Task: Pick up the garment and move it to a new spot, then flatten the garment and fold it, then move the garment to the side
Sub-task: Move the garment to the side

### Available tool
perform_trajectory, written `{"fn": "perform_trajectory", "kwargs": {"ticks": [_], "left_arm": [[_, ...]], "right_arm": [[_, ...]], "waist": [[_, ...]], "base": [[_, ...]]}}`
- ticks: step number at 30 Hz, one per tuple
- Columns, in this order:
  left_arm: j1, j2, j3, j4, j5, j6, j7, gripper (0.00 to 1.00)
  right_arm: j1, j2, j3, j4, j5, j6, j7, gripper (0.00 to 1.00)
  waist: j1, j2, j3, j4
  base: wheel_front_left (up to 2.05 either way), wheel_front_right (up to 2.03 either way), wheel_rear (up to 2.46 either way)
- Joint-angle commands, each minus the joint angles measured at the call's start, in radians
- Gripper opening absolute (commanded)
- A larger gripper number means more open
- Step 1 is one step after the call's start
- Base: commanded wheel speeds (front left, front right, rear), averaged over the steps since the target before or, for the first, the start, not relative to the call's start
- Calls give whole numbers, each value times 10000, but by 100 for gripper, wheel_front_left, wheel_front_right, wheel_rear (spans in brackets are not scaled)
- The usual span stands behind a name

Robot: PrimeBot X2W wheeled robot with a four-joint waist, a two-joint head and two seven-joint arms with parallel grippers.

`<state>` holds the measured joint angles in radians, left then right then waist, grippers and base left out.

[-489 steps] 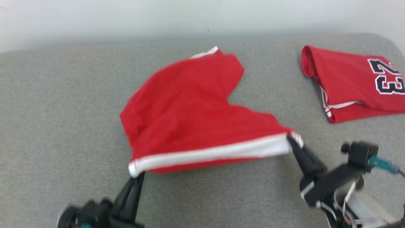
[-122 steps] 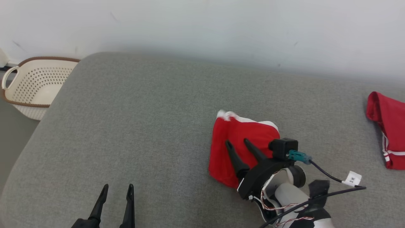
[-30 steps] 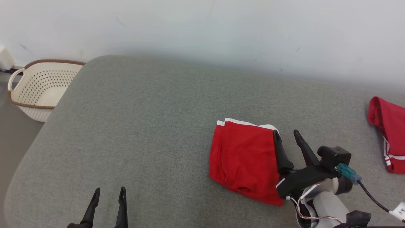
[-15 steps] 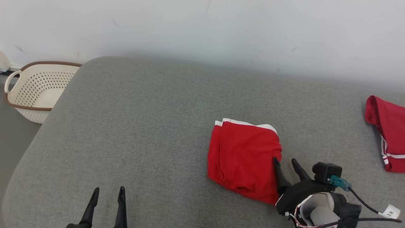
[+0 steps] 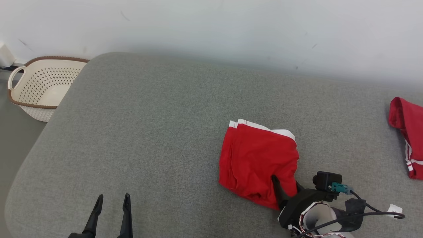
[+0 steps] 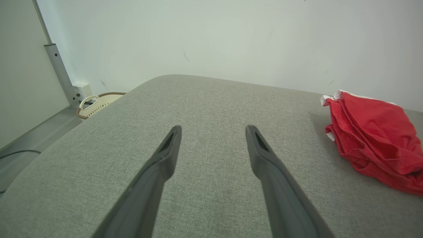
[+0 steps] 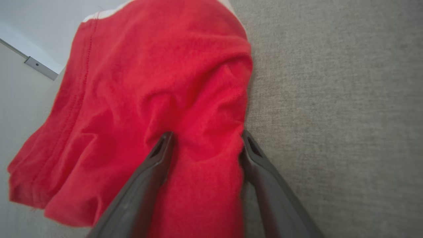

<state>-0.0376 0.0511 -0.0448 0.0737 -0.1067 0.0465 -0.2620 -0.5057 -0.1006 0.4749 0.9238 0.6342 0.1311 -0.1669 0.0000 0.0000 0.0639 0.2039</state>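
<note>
We see the red garment (image 5: 257,162) lying folded on the grey cushion (image 5: 148,132), right of the middle and towards the near edge. It forms a rough rectangle. Its long axis runs from the far edge to the near edge, leaning a little towards the near left corner. The white-trimmed end points at the far edge, and the plain red end faces us. The cloth is bright red, layered along its left side and rumpled at its near right corner.

There the right gripper (image 5: 286,181) stands with its jaws spread. One finger lies on top of the cloth, the other is at its right edge, and a ridge of fabric rises between them.

The left gripper (image 5: 112,197) hangs over bare cushion at the near edge, well apart from the garment, with its jaws also wide and empty.

A perforated cream laundry basket (image 5: 39,86) stands past the far left corner. A second red garment (image 5: 408,132) lies at the right edge.
</note>
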Motion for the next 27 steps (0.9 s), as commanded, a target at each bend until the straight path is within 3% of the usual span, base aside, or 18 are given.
{"fn": "perform_trajectory", "kwargs": {"ticks": [1, 2, 7, 16, 27], "left_arm": [[38, 3, -1, -17, -51, 42, -41, 100], [33, 2, -10, -15, -54, 53, -41, 100], [62, 1, -10, -21, -49, 83, -41, 100], [93, -4, 36, -125, -141, 183, -40, 100], [-325, -2, 57, -429, -163, 216, -40, 100]], "right_arm": [[64, 154, 259, 56, 266, -4, 160, 80], [17, 155, 337, -48, 388, -4, 26, 0], [-225, -241, 910, -145, 525, -4, -305, 0], [-1280, -1445, 2196, -52, -769, -6, -800, 0], [-2920, -3125, 3370, -427, -1038, -6, -428, 0]], "waist": [[0, 0, 41, -15], [0, 0, 55, -19], [0, 0, 87, -83], [0, 0, 247, -764], [0, 0, 972, -1754]], "base": [[0, 0, 0], [0, 0, 0], [0, 0, 0], [0, 0, 0], [0, 0, 0]]}}
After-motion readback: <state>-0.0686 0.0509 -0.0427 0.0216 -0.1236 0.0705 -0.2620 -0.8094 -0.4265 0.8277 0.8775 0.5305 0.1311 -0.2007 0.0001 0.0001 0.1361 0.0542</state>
